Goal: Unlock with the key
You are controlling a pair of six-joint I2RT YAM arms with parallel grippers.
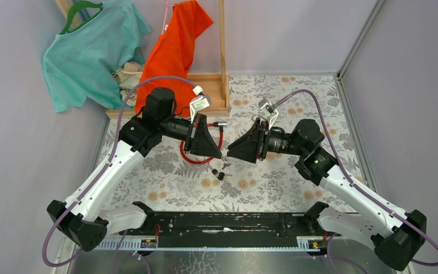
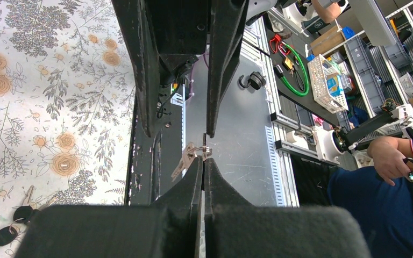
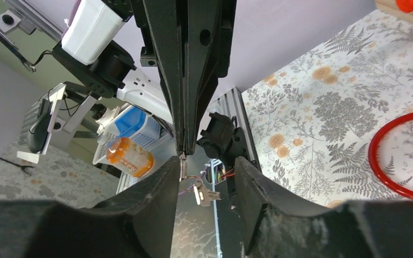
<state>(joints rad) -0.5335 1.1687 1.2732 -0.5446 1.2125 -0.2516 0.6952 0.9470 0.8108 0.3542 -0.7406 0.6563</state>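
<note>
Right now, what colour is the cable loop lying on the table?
The cable loop is red, clearest in the right wrist view.

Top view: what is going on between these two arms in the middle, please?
The left gripper is shut on a small key ring, and silver keys hang from it above the table. The right gripper faces it, open, with one finger on each side of the keys, not gripping yet. A red cable loop lies on the table close by, and black-headed keys lie below the grippers.
</note>
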